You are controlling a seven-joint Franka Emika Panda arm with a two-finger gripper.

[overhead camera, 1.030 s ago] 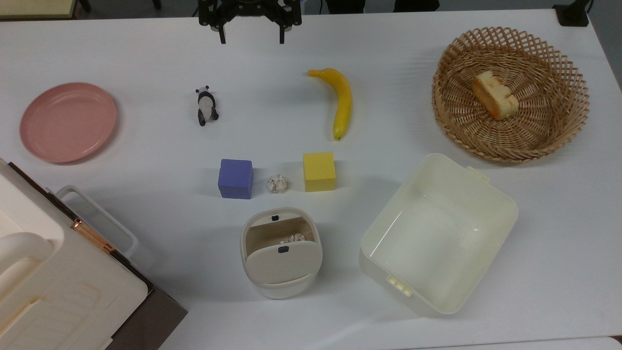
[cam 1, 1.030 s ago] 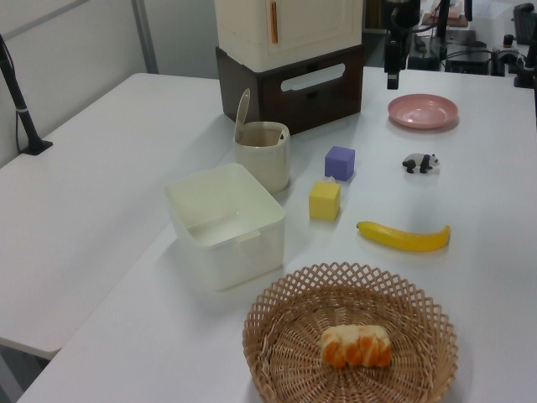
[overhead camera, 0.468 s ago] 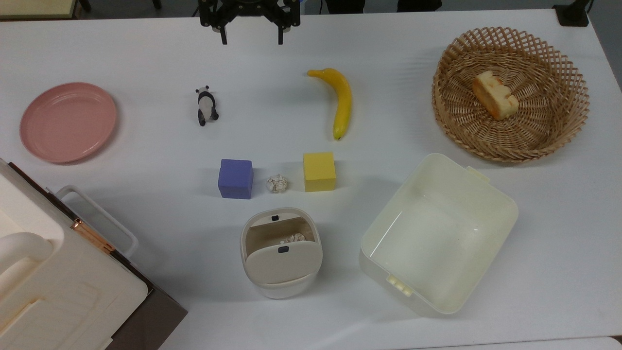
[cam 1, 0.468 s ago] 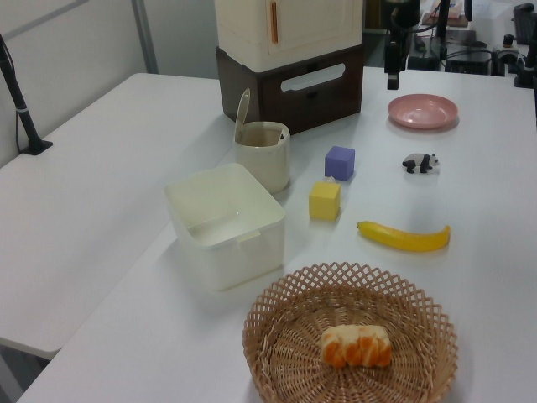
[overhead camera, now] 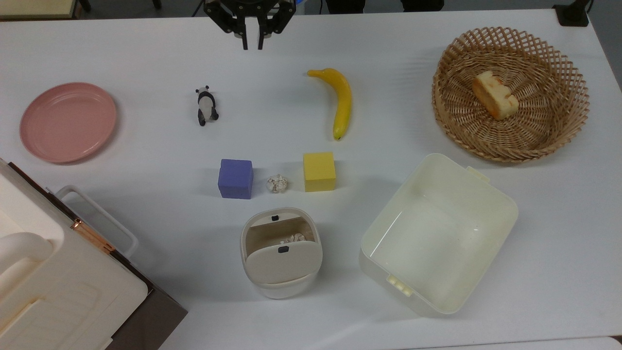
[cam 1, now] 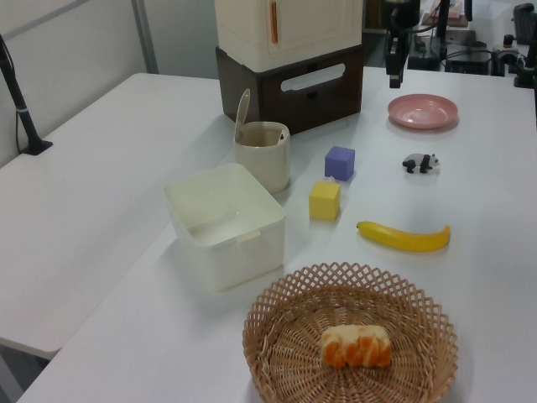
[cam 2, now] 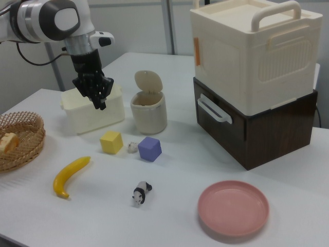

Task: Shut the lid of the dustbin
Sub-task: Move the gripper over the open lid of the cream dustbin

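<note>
A white table (overhead camera: 146,301) holds a scatter of small things. The gripper (overhead camera: 252,47) hangs above the far edge at the top of the top view, its two fingers partly open and holding nothing; in the right view the gripper (cam 2: 98,105) points down, in the air in front of a cream tub (cam 2: 92,110).

The bin (overhead camera: 281,253) stands near the bottom centre of the top view, well apart from the gripper. Its lid (overhead camera: 282,262) is open, standing up on the hinge at the side nearest the top view's bottom edge, and crumpled paper shows inside. In the right view the lid (cam 2: 148,81) stands upright behind the bin (cam 2: 149,112).

Just above the bin in the top view, a paper ball (overhead camera: 277,183) lies between a blue cube (overhead camera: 235,178) and a yellow cube (overhead camera: 319,171). Farther up lie a toy panda (overhead camera: 206,105) and a banana (overhead camera: 340,100).

The tub (overhead camera: 437,233) sits open at the top view's right of the bin. A basket (overhead camera: 563,92) at the top view's upper right holds a piece of cake (overhead camera: 495,95). A pink plate (overhead camera: 68,121) rests at the top view's left, and a white box (overhead camera: 58,291) stacked on a brown crate (overhead camera: 155,318) fills the lower left corner.
</note>
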